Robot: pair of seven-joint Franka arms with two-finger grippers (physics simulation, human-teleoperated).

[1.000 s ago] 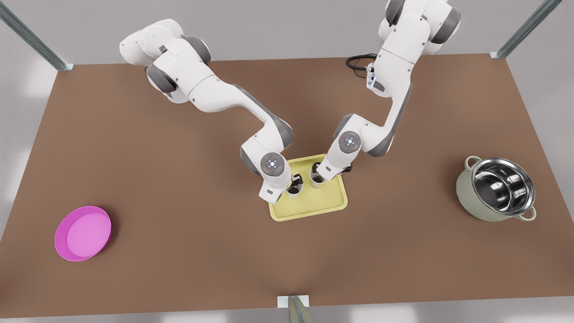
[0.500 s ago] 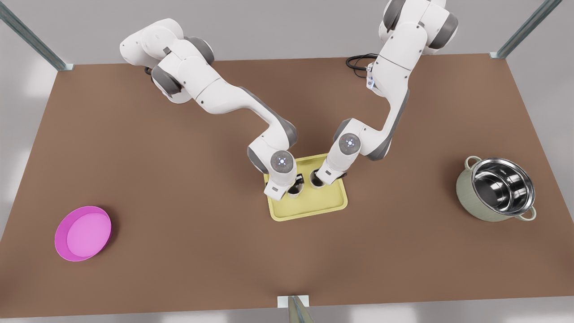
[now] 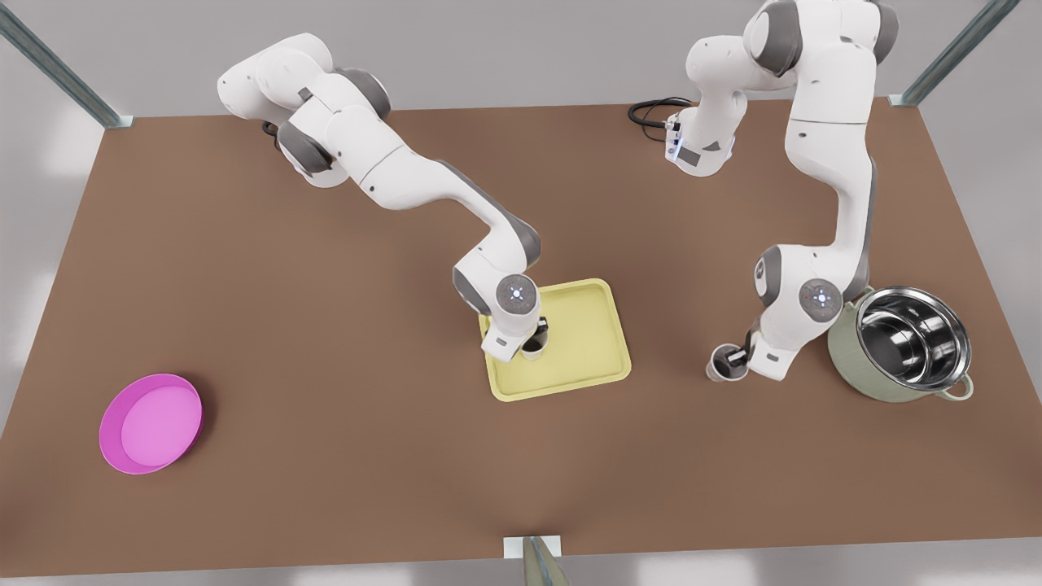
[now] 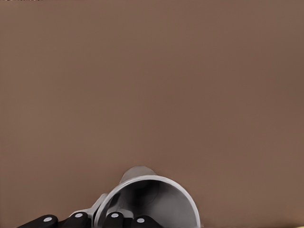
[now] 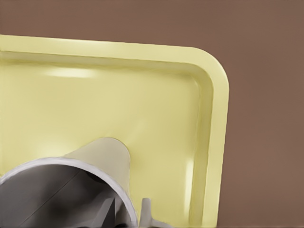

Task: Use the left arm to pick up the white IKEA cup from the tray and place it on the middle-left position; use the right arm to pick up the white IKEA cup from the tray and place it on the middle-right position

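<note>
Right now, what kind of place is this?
Likely a simulated robot lab bench rather than a kitchen: two white arms stand on a brown table with metal frame posts, handling white cups by a yellow tray and steel pot.

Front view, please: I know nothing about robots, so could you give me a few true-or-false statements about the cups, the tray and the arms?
1. Both white cups are on the yellow tray. False: one cup is on the tray, while the other cup is off it, above the brown table, in the left gripper.
2. A steel pot sits at the front view's right. True.
3. The magenta plate holds a cup. False: no cup is in it.
4. The right gripper is at the cup on the tray. True.
</note>
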